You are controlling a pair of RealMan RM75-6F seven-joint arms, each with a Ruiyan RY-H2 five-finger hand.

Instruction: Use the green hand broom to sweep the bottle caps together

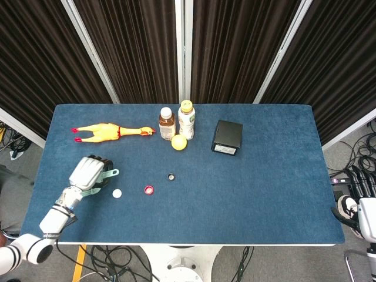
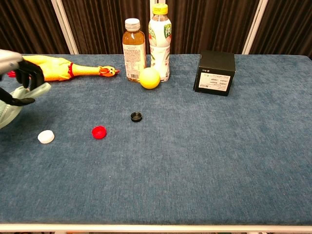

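My left hand [image 1: 89, 172] grips the pale green hand broom [image 2: 9, 111], lifted off the cloth at the table's left side. The broom's handle end [image 1: 112, 173] sticks out to the right of the fingers. In the chest view the left hand [image 2: 15, 67] is cut off by the left edge. Three bottle caps lie apart in a loose row: a white cap [image 1: 117, 193] [image 2: 46, 137] just right of the hand, a red cap [image 1: 148, 189] [image 2: 99, 131], and a black cap [image 1: 171, 176] [image 2: 136, 116]. My right hand [image 1: 355, 198] hangs off the table's right edge, holding nothing.
At the back of the blue table [image 1: 264, 188] stand two bottles [image 1: 167, 123] [image 1: 187, 117] with a yellow ball [image 1: 179, 142] in front. A rubber chicken [image 1: 108, 131] lies back left, just behind my left hand. A black box [image 1: 227, 137] sits back right.
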